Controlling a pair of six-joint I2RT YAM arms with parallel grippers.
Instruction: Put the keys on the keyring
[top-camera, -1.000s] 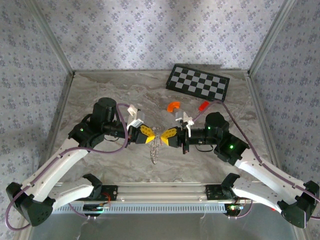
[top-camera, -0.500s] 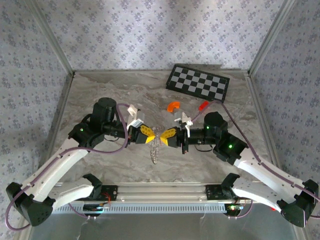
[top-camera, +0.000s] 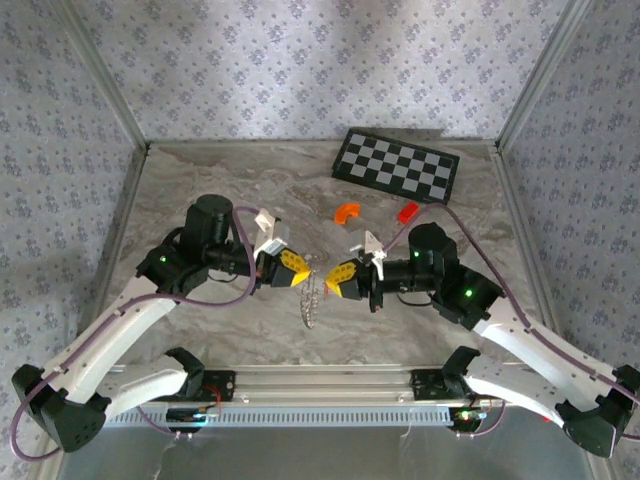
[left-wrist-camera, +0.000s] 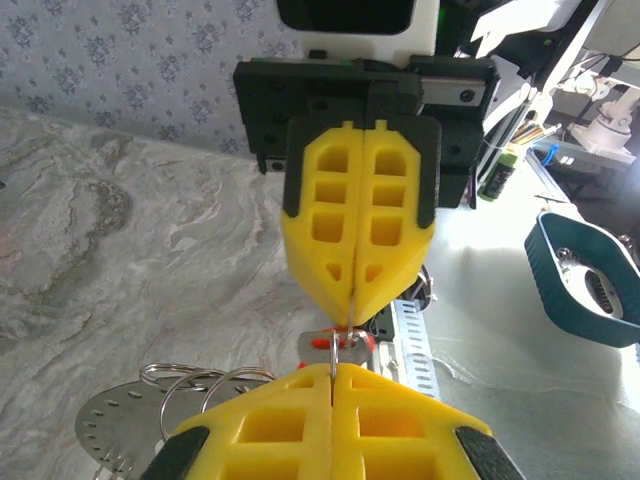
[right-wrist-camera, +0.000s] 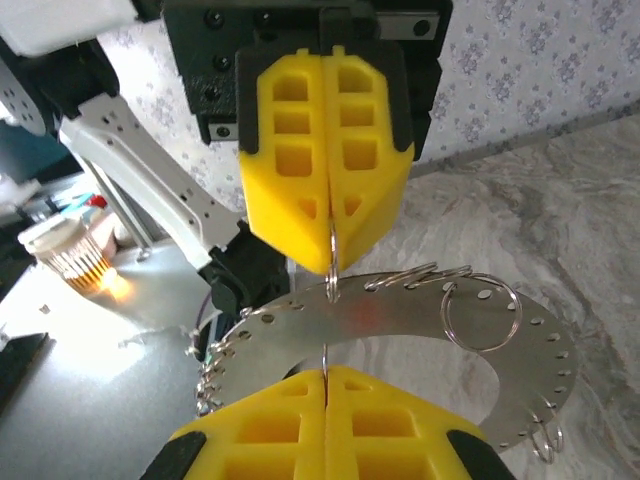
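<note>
I see keyring (top-camera: 310, 300) between left tool (top-camera: 303, 275) and right tool (top-camera: 330, 282), over counter (top-camera: 200, 180); board (top-camera: 397, 163) back right; curved piece (top-camera: 346, 211), brick (top-camera: 407, 212) before it.

The top camera looks down from behind over the whole table (top-camera: 200, 190). The left wrist camera peers closely past the left gripper (left-wrist-camera: 332, 372) at the right gripper (left-wrist-camera: 352, 316); the right one faces back, sharing that meeting spot.

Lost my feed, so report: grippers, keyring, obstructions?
Left gripper, right gripper shut, the left pinching keyring wire. Red key in the right one's tips. Orange arc, red brick lie behind.
</note>
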